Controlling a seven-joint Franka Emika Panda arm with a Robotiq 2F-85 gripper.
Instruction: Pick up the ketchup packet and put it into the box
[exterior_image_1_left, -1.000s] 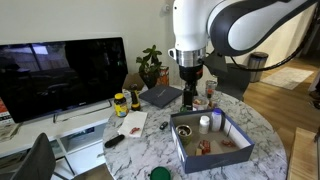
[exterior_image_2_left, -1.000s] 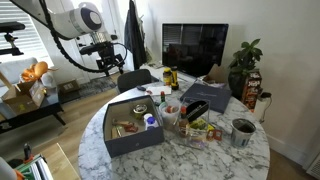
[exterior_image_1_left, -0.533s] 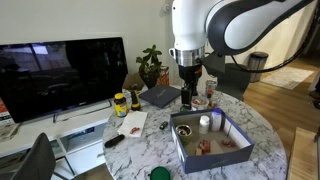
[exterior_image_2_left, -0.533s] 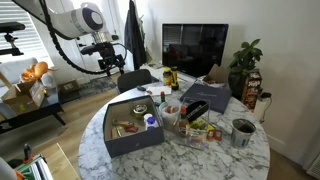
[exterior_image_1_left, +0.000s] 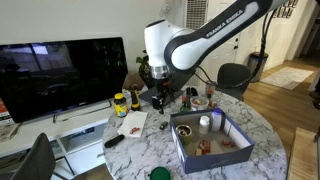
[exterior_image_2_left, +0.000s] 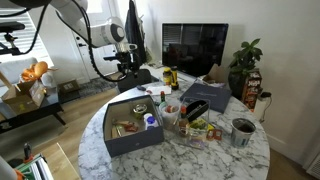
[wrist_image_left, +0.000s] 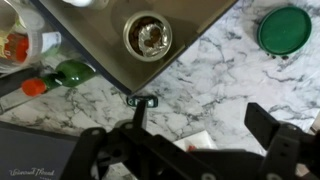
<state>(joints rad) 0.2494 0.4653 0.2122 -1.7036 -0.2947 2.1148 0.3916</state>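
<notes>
Your arm comes in from above, bends sharply and folds over the far side of the marble table. Its wrist points down, and the gripper hangs well above the table near the flat dark object. In the other outside camera the gripper sits at the table's far edge, beyond the box.

From the wrist, the gripper is spread wide. Its dark fingers stand well apart at the bottom of the picture, with marble and the edge of the white napkin between them.

The ketchup packet shows only as a small red mark on the white napkin. It lies on the table between the yellow-lidded jar and the box, outside the box and a little to the side of your gripper. In the wrist view a red fleck shows low between the fingers, too small for you to be sure it is the packet.

A corner of the box fills the top of the wrist view with a round tin inside. A green lid and a green bottle lie on the table beside it.

The jar's label is too small or blurred to read.
</notes>
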